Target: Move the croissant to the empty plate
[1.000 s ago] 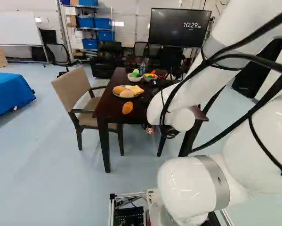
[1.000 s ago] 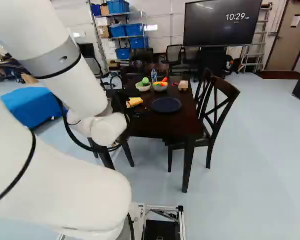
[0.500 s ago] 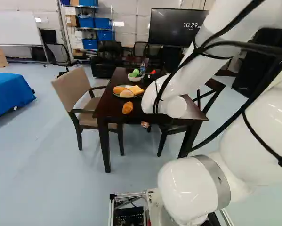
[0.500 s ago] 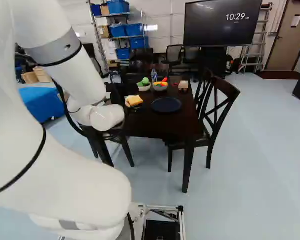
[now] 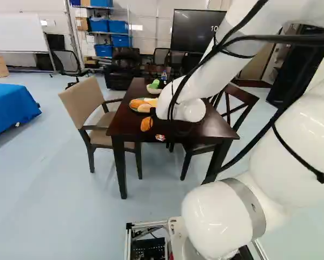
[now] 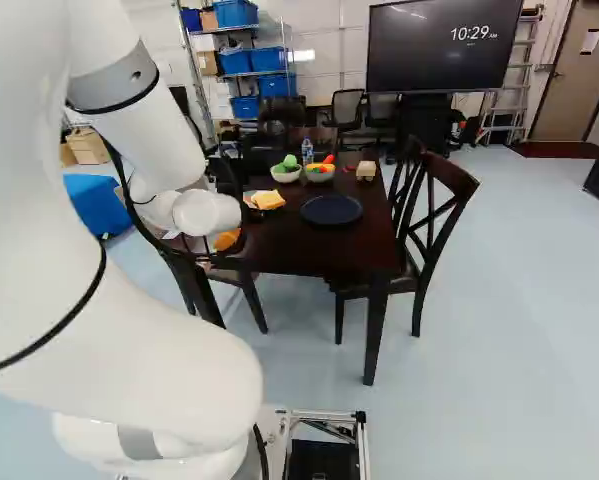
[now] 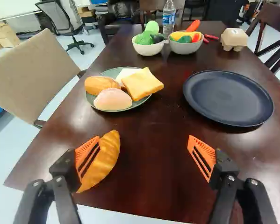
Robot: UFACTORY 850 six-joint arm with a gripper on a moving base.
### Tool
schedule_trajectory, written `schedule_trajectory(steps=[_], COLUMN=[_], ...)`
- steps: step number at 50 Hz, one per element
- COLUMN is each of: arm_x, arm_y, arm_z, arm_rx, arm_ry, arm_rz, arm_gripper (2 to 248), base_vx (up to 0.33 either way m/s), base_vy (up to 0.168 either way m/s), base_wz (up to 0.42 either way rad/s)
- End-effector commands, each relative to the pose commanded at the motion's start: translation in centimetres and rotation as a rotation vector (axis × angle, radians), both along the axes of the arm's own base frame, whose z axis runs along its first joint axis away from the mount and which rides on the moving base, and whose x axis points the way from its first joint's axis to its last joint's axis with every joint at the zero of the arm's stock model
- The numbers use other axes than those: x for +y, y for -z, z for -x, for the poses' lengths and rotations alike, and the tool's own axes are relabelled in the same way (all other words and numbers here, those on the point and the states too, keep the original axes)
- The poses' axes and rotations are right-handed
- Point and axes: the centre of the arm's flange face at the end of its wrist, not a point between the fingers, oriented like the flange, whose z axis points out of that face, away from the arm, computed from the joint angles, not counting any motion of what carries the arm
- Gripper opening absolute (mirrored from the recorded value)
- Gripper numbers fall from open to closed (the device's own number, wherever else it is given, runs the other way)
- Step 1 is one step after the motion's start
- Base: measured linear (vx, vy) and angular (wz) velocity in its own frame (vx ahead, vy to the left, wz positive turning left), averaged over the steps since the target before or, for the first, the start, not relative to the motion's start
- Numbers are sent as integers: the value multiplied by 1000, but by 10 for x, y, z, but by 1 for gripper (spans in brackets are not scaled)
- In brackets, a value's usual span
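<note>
Croissant, golden, one (image 5: 146,124): on the table (image 6: 309,250), slightly left of centre in the left base view, near the table's front edge. Pincer (image 5: 160,137), black, with orange pads: released, its two fingers well apart; in the wrist view the croissant lies at one finger of the pincer (image 7: 143,140), partly hidden behind it, contact impossible to tell. Plate, dark blue, round (image 6: 330,209): right of centre in the right base view. Plate, green (image 7: 112,73), bearing two rolls and sliced bread (image 7: 142,84): beyond the croissant. Bowls, two, of colourful produce (image 6: 286,177) (image 6: 320,177), with bottle (image 6: 307,151) close behind: upper centre, right base view. Carton (image 6: 366,171): beside the bowls.
</note>
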Motion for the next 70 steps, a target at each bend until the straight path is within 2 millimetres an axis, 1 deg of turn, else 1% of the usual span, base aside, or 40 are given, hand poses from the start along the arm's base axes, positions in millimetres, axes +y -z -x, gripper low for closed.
schedule_trajectory(steps=[30,46,70], arm_x=[37,54,71], arm_y=[-19,-30,-48], arm_z=[-26,-30,-33], arm_rx=[140,212,314], arm_ry=[-24,-55,-124], arm_rz=[-57,-71,-54], arm_gripper=[247,247,247], base_vx=[0,0,0], base_vy=[0,0,0], base_wz=[0,0,0])
